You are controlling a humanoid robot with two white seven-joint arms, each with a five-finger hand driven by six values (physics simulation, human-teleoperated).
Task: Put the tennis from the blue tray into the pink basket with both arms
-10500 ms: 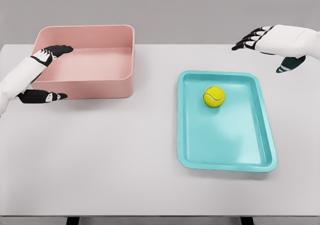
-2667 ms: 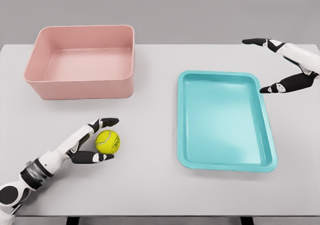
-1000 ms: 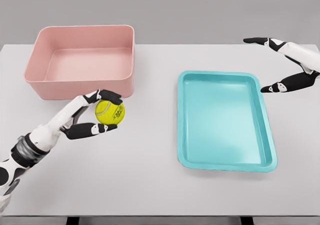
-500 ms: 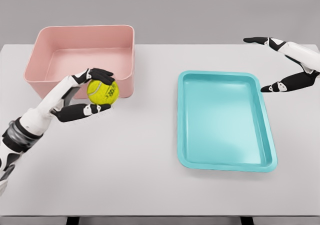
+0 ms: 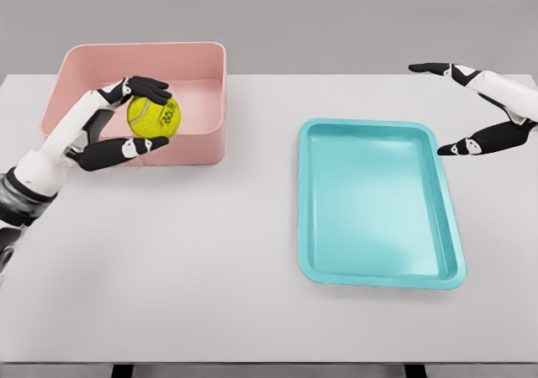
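Left hand (image 5: 118, 126) is grasping the ball (image 5: 154, 117) over the basket (image 5: 202, 67), hiding part of its front wall. Right hand (image 5: 487, 113), fingers spread and holding nothing, is hovering beside the tray (image 5: 378, 260), its arm cut off at the frame edge.

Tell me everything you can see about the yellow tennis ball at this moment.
The round yellow-green tennis ball looks fuzzy, with a pale curved seam and dark lettering on its lower right side. The left robot hand grips it, black fingers above and thumb below. It is in the air, overlapping the front wall of the pink rectangular plastic basket, not resting on anything.
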